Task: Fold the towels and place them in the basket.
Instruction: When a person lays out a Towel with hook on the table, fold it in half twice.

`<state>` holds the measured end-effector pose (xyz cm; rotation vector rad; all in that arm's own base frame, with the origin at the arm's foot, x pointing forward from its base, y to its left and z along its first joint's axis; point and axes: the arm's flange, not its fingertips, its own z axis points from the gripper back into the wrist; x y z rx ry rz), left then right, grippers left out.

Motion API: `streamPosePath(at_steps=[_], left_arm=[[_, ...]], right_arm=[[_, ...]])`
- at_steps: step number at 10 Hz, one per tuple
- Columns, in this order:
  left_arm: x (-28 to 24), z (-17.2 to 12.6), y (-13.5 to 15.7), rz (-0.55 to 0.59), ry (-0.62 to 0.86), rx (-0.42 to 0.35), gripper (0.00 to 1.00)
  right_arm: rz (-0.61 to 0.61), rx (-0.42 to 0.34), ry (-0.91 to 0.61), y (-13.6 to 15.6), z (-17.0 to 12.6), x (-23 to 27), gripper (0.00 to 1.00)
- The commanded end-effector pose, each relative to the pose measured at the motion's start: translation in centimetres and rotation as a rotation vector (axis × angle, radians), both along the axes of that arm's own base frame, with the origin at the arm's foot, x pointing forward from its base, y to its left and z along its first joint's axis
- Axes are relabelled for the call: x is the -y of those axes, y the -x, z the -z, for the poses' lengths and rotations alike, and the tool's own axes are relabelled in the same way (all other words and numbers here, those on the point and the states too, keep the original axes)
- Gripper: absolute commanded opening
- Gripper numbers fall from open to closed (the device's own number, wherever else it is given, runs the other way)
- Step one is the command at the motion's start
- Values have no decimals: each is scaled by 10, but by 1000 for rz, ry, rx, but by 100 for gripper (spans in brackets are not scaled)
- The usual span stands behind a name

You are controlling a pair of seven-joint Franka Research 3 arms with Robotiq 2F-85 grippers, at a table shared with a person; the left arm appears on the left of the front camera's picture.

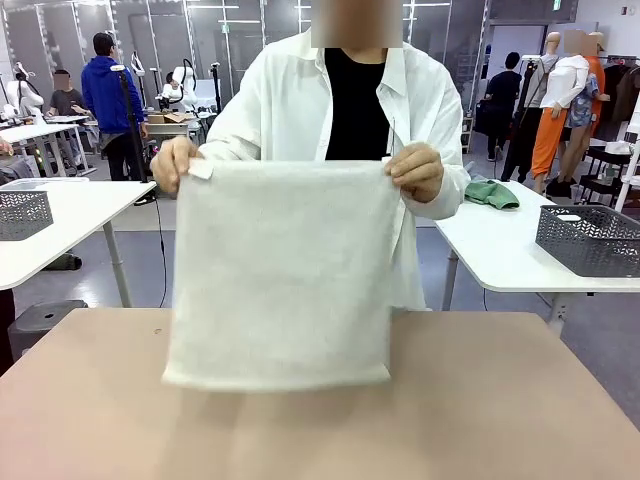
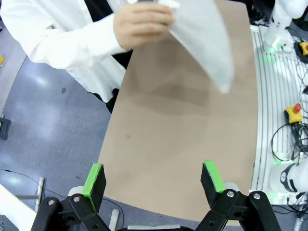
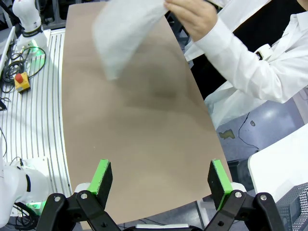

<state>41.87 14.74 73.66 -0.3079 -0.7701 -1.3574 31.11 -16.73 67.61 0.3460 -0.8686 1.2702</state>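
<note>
A person in a white coat holds an off-white towel (image 1: 280, 275) up by its two top corners over the far side of the brown table (image 1: 500, 400). A small loop sits at its top left corner. The towel hangs free, its lower edge just above the tabletop. The same towel (image 2: 202, 33) shows blurred in the left wrist view, held by a hand (image 2: 142, 24), and the towel (image 3: 122, 33) also appears in the right wrist view. My left gripper (image 2: 153, 179) is open over the table's near edge with nothing between its fingers. My right gripper (image 3: 161, 180) is open too, holding nothing. No basket is on the brown table.
Grey mesh baskets stand on neighbouring white tables at left (image 1: 22, 213) and right (image 1: 590, 238). A green cloth (image 1: 492, 192) lies on the right-hand table. Robot bases and an emergency-stop button (image 2: 293, 111) sit beside the table on the slatted floor.
</note>
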Motion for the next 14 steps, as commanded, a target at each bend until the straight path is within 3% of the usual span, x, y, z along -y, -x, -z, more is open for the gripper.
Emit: streamPosePath(at_steps=[1,14], left_arm=[[1,-1,0,1,8,5,100],[0,0,0,0,0,0,100]], right_arm=[[-4,6,-9,0,-1,-1,100],[0,0,0,0,0,0,100]])
